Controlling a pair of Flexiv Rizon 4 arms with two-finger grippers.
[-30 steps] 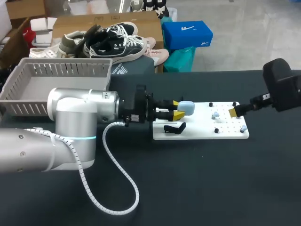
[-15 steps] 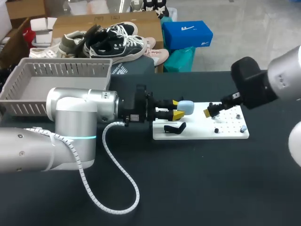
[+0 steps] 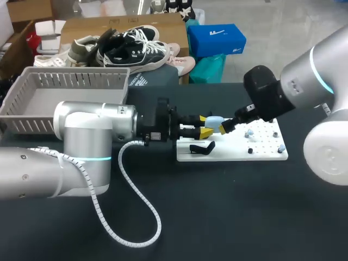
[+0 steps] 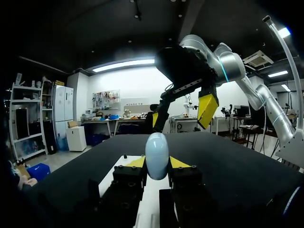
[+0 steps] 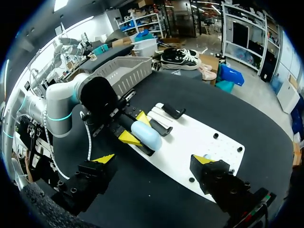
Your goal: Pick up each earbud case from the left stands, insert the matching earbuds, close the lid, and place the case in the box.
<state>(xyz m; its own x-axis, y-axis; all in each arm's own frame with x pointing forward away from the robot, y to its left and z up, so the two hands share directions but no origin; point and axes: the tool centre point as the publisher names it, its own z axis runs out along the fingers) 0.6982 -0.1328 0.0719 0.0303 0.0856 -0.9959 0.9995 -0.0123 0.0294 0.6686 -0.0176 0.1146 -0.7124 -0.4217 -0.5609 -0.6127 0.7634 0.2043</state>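
1. Two grippers are meeting over the left end of the white board (image 3: 266,155), which is lying near the middle of the worktop; the left gripper (image 3: 204,126) is pinching the pale blue case (image 3: 216,124) from two sides between its yellow tips, above the board's far left corner.
2. Seen from the left wrist, the case is standing on end between those tips; its lid is looking shut, though no seam is showing.
3. The right gripper (image 5: 153,159) is hanging just beside the case, on the side away from the left arm; its fingers are spread wide and are gripping nothing.
4. The black stand (image 3: 202,148) is sitting at the board's near left corner, bearing no case; one earbud (image 3: 249,132) is lying on the board's right half, well apart from both grippers, and a second small pale piece is showing near the near right corner.
5. The grey box (image 3: 81,81) is waiting at the worktop's far left corner, behind the left arm.
6. Judging by this, the pick-up is done and the case is being presented for opening; inserting, closing and boxing are all remaining.
7. Next, the right gripper is probably needing either to flip the lid or to fetch an earbud; either way it is calling for a firm left pinch, narrower right fingers, and an approach clearing the left tips.
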